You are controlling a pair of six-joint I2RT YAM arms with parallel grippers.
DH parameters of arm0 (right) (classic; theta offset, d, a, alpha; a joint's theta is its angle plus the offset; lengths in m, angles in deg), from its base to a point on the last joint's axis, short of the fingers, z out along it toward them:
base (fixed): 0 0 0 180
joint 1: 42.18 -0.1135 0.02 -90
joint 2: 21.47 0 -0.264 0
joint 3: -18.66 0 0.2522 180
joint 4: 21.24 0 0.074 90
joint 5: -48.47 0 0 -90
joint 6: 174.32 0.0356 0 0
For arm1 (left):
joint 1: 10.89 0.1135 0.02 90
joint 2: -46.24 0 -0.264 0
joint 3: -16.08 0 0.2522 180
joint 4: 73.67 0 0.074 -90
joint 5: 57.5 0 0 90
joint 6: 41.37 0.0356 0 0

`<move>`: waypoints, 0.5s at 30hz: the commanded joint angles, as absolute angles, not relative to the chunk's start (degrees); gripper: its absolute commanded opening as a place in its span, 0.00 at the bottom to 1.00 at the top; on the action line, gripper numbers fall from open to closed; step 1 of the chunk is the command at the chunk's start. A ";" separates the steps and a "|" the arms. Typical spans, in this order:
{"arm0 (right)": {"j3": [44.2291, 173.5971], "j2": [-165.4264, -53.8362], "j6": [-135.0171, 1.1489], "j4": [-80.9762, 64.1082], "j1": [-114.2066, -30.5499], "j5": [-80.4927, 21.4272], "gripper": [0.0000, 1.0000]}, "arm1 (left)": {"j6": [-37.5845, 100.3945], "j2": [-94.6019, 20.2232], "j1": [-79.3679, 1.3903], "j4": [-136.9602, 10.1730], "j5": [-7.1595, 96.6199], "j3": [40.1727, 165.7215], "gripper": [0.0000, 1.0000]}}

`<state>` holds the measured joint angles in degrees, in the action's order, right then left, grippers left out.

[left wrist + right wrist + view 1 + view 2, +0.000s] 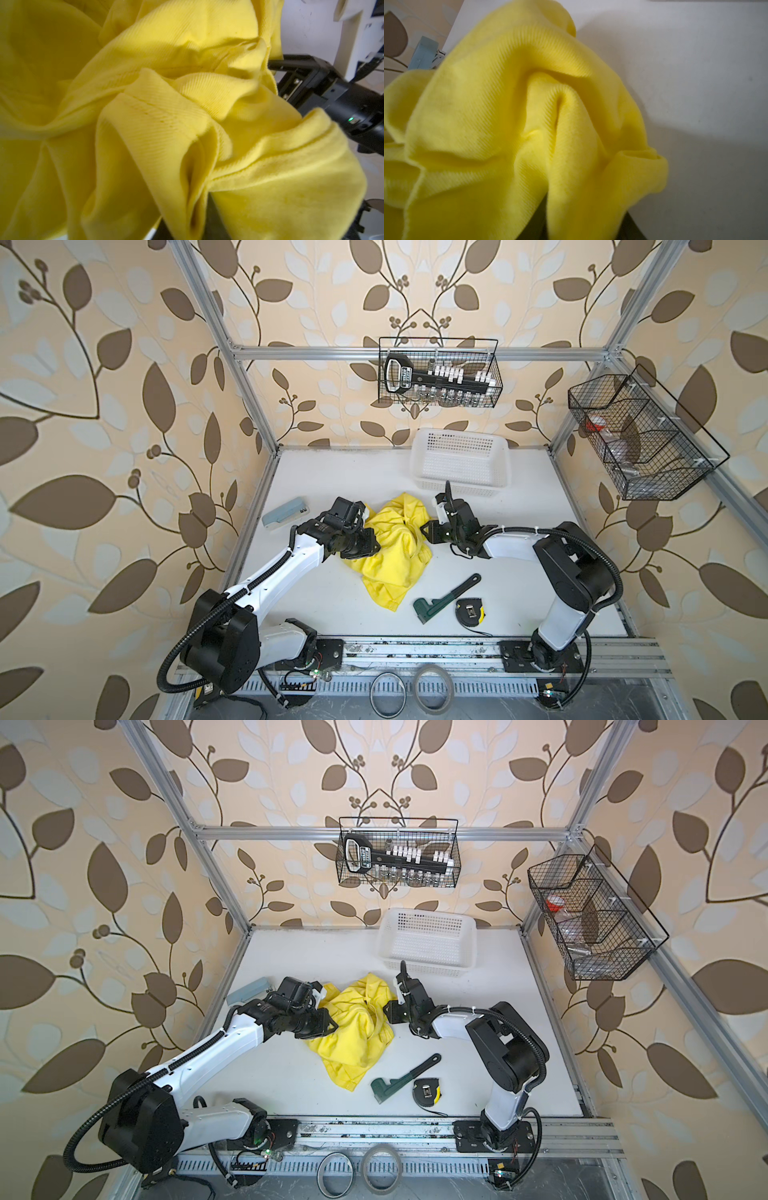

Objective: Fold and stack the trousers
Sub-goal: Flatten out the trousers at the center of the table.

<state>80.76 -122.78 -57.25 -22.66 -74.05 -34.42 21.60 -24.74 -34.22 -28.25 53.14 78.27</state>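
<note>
Top views / trousers: the trousers [395,549] are lying unfolded in a crumpled yellow heap on the table [332,472], between my two arms. Both top views are showing this [353,1029].
Top views / left gripper: my left gripper [376,546] is pressing into the heap's edge on the side of the stapler [284,512], with its tips hiding in cloth.
Top views / right gripper: my right gripper [424,530] is touching the opposite edge, and the jaw gap isn't showing from up here.
Top views / only here: the white basket [461,484] is standing at the back, apart from the heap. The green wrench [446,599] and tape measure [469,610] are lying just beside each other near the front.
Left wrist / trousers: cloth is filling most of the frame [166,124], showing the ribbed weave and a stitched hem that the top views are missing.
Left wrist / left gripper: my jaws are sitting together, pinching a fold of the trousers. Two dark fingers are peeking out underneath.
Left wrist / only here: my right gripper [284,83] is showing from the side, its tips going behind cloth.
Right wrist / trousers: a fold [508,124] is draping over my claw, next to a dark finger [634,228].
Right wrist / right gripper: cloth is covering the jaws, so I can't tell whether they're apart or clamped.
Right wrist / extra: the stapler [424,54] is peeking past the heap.
</note>
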 commanded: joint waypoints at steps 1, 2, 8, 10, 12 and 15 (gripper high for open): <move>80.91 -120.37 -57.41 -24.32 -73.22 -35.67 0.13 | 23.30 -23.00 -34.88 -25.33 51.35 81.91 0.00; 80.51 -118.83 -57.70 -23.21 -72.80 -36.59 0.07 | 23.85 -22.32 -34.88 -23.38 49.73 83.36 0.00; 78.50 -105.06 -60.17 -15.44 -67.15 -39.78 0.00 | 27.49 -19.98 -34.79 -11.55 39.87 95.07 0.00; 78.76 -99.07 -61.62 -11.34 -64.68 -40.37 0.00 | 29.09 -19.77 -34.77 -7.50 34.38 99.62 0.00; 80.33 -92.89 -63.78 -6.18 -61.77 -40.81 0.00 | 30.76 -20.07 -34.71 -4.02 28.62 104.56 0.00; 83.72 -85.28 -66.34 0.17 -57.80 -40.83 0.00 | 32.34 -21.01 -34.54 -0.44 22.09 110.96 0.00</move>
